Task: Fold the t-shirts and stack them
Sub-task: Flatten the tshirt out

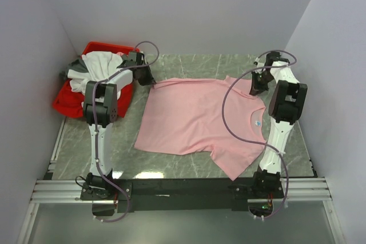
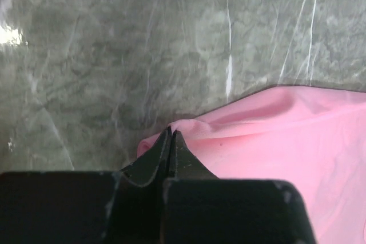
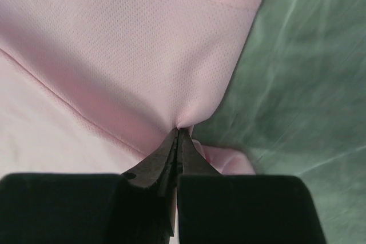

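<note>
A light pink t-shirt [image 1: 197, 119] lies spread on the marble table, its neck towards the right and a small blue mark [image 1: 258, 123] near the collar. My left gripper [image 1: 150, 79] is shut on the shirt's far left corner; the left wrist view shows the pink cloth [image 2: 274, 141] pinched at the fingertips [image 2: 170, 135]. My right gripper [image 1: 253, 91] is shut on the far sleeve edge, the fabric [image 3: 143, 55] puckered where the jaws meet [image 3: 178, 131]. White and dark grey t-shirts [image 1: 94, 70] are heaped in the red bin [image 1: 68, 104].
The red bin stands at the far left against the wall. Bare marble table [image 1: 189, 167] shows along the near edge, beside the black rail of the arm bases. Grey walls close in on the left, right and back.
</note>
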Robot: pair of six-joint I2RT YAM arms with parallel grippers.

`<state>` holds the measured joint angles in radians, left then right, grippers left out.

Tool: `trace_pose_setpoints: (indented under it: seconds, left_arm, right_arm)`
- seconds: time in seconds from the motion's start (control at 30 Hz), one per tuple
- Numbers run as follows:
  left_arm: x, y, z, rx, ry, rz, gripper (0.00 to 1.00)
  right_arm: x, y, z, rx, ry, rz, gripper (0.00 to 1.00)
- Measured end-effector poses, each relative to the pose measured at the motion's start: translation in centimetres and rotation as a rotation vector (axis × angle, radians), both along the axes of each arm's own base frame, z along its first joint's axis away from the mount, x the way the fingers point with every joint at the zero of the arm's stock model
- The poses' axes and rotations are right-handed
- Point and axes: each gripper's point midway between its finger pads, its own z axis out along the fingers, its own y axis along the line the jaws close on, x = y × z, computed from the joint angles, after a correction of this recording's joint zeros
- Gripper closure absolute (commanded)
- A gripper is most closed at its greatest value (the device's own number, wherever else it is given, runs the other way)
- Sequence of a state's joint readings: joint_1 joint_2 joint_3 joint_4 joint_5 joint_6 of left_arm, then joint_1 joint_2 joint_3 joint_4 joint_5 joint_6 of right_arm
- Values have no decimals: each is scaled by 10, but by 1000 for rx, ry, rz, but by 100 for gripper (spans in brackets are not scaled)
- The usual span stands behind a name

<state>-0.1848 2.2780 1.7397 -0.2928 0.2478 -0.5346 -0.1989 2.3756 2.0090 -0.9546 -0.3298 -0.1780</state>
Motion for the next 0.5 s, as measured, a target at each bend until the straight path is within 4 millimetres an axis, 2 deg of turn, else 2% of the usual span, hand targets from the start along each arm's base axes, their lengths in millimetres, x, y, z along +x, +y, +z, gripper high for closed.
trace_pose_setpoints:
  seconds: [0.07,0.1,0.13,0.17,0.23,0.27,0.37,0.5]
  left_arm:
    - [-6,0,1,-2,8,-4,100]
    - [-7,0,2,-5,7,-6,100]
    - [-7,0,3,-7,6,-8,100]
    - [-8,-1,2,-9,7,-10,100]
    - [-11,-1,0,-9,15,-12,100]
    - [-13,0,-2,-9,20,-13,100]
    - [-16,0,-5,-9,30,-14,100]
    - [-16,-1,-5,-10,30,-15,100]
  right_arm:
    - [-17,4,-1,9,27,15,100]
    - [-23,4,-1,10,36,21,97]
    - [-29,4,0,11,44,22,92]
    - [-31,5,0,12,47,22,82]
    - [-32,4,1,15,44,20,74]
    - [-29,3,2,16,35,14,70]
    - [-17,-5,11,15,-3,-11,66]
    - [19,-20,41,0,-121,-61,63]
